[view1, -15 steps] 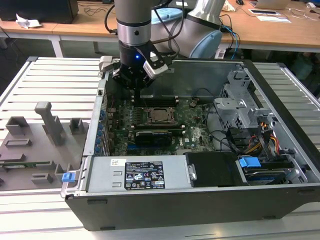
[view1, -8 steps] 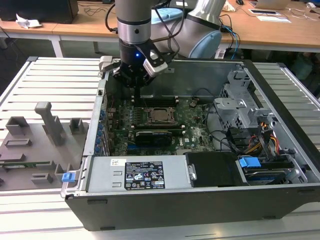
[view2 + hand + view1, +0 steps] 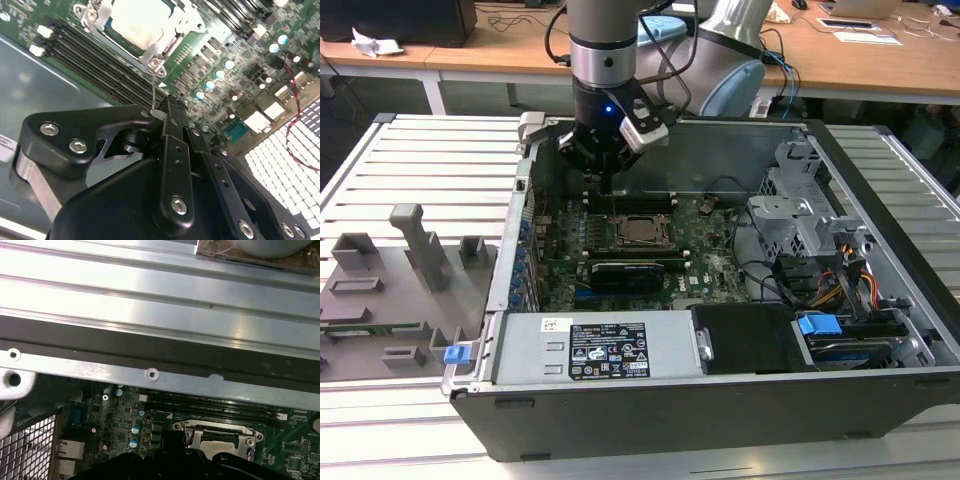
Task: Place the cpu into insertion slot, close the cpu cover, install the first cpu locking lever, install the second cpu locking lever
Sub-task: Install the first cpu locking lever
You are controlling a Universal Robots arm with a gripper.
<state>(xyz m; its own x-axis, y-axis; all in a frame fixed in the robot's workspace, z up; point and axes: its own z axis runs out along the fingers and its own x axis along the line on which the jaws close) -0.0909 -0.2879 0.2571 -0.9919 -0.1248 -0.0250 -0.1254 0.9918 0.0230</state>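
The cpu [image 3: 642, 229] [image 3: 136, 22] lies in the insertion slot [image 3: 642, 245] on the green board, its silver top showing. The cpu cover [image 3: 172, 41] [image 3: 215, 430] lies flat around it as a metal frame. My gripper [image 3: 609, 190] [image 3: 162, 112] hangs just behind the socket toward the case's back wall, its black fingers pressed together. A thin wire locking lever [image 3: 153, 87] rises from the socket's corner up to the fingertips and appears pinched between them.
Long memory slots [image 3: 90, 55] run beside the socket. A black card [image 3: 625, 270] sits in front of it. The grey power supply [image 3: 590, 350], the drive cage [image 3: 800, 215] and cables [image 3: 840, 285] crowd the case. A grey fixture plate [image 3: 390, 290] lies at the exterior view's left.
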